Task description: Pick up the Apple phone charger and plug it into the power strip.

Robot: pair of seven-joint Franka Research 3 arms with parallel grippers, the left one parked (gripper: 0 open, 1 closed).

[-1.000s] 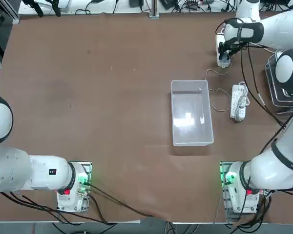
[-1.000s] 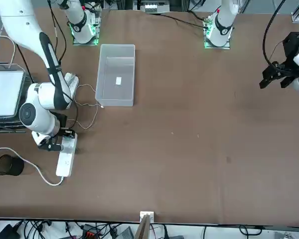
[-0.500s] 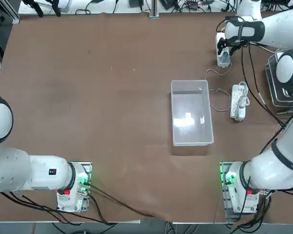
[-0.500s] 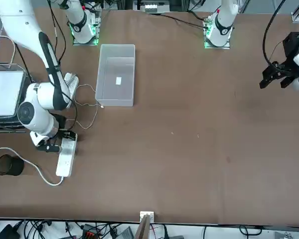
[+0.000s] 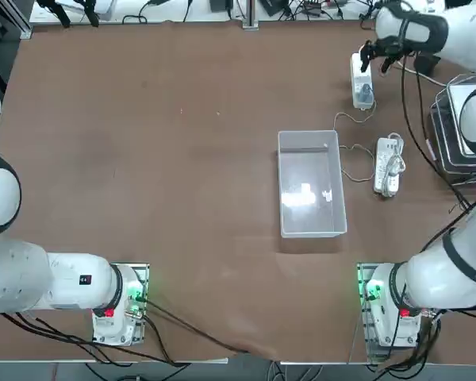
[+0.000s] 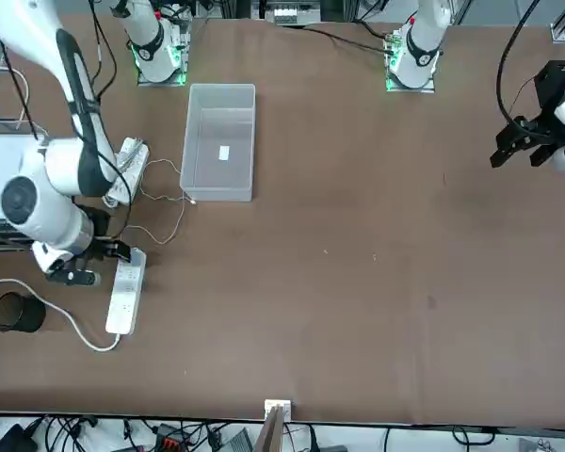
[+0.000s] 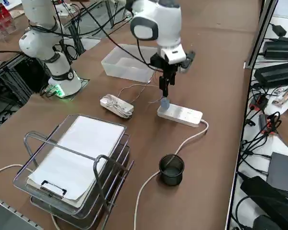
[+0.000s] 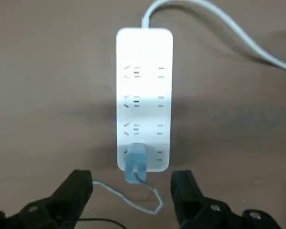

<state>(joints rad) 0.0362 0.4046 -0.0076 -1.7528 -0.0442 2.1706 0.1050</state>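
Right end effector [image 8: 131,191] wide apart, the Apple phone charger [image 8: 136,162] between and beyond its fingertips, at the power strip [image 8: 144,100]

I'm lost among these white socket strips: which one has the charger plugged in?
The power strip beside the black cup; the charger sits in its end.

No text, label, brand, number or sign can be read. The one sticker in sight, a small white label on the clear plastic bin [image 6: 218,141], is too small to make out.
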